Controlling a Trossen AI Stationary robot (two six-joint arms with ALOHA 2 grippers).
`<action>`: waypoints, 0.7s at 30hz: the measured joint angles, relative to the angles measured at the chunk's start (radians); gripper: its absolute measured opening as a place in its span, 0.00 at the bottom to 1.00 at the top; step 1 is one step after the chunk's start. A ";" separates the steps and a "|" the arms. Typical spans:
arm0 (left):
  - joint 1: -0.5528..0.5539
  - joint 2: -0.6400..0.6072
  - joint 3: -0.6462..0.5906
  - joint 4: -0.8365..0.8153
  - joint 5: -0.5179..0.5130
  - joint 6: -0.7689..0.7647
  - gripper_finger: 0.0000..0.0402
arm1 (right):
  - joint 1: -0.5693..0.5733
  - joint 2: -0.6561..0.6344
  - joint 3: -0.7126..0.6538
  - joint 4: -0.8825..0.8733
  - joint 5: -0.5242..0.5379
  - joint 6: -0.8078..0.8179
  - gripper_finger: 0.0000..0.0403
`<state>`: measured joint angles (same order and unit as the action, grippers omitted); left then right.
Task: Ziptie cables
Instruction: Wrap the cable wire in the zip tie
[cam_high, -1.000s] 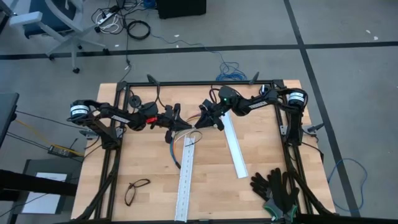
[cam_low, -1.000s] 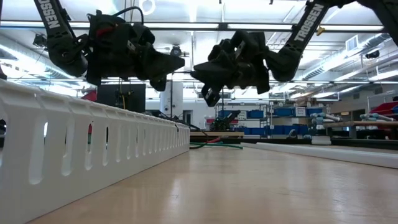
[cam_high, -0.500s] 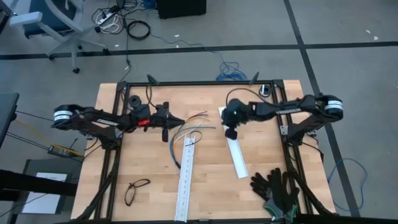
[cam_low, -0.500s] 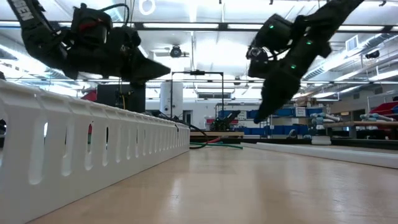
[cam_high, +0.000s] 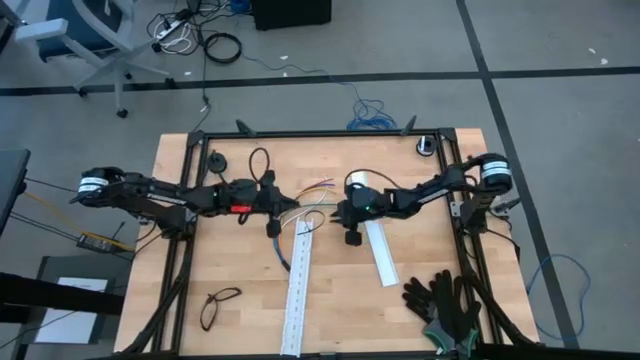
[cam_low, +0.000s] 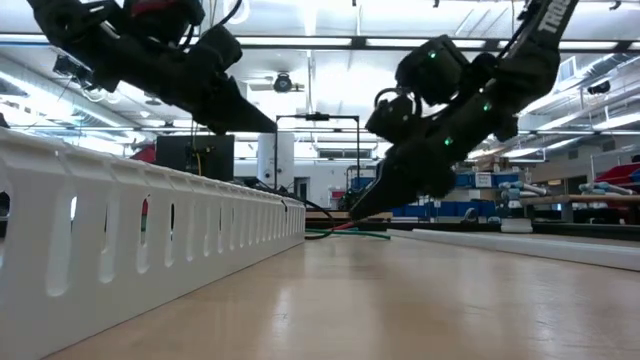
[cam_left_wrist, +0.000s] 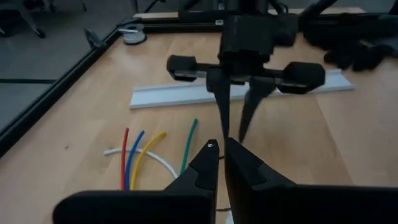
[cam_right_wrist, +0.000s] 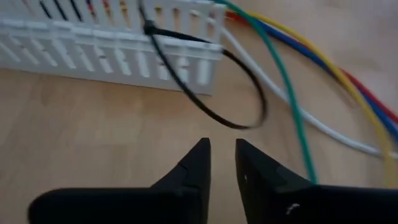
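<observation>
The cables (cam_high: 316, 190) lie on the table as a fan of red, blue, yellow, green and white wires (cam_left_wrist: 146, 155) (cam_right_wrist: 298, 93), running into the far end of the long white slotted rail (cam_high: 298, 290) (cam_right_wrist: 93, 43). A black ziptie loop (cam_right_wrist: 214, 93) sticks out from that rail end. My left gripper (cam_high: 284, 203) (cam_low: 268, 124) (cam_left_wrist: 221, 152) is shut and hovers left of the fan, tilted down. My right gripper (cam_high: 332, 208) (cam_low: 356, 212) (cam_right_wrist: 221, 152) faces it from the right, low over the wires, its fingers a narrow gap apart. Neither holds anything.
A second white rail (cam_high: 380, 250) (cam_left_wrist: 236, 93) lies right of the cables, under my right arm. Black gloves (cam_high: 445, 300) sit at the near right corner and glasses (cam_high: 220, 305) at the near left. A small white roll (cam_high: 428, 147) is at the far right corner.
Both grippers were close together high over the table's middle. The right arm swung off toward the right edge, then came back and dropped low beside the cables. The left gripper drew back left, then moved right again and tipped its fingers down toward the fan.
</observation>
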<state>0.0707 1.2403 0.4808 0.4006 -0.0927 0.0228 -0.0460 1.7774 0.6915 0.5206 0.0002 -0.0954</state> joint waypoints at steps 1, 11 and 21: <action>-0.006 0.000 0.000 -0.005 -0.001 -0.002 0.00 | 0.006 0.016 0.007 0.016 0.000 -0.013 0.17; -0.052 0.000 0.000 -0.030 -0.002 -0.060 0.00 | 0.085 0.102 0.094 0.045 0.285 -0.217 0.26; -0.055 0.001 0.000 -0.026 -0.007 -0.060 0.00 | 0.106 0.101 0.094 0.064 0.313 -0.379 0.27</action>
<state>0.0154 1.2411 0.4808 0.3750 -0.1001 -0.0376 0.0597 1.8782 0.7856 0.5846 0.3130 -0.4744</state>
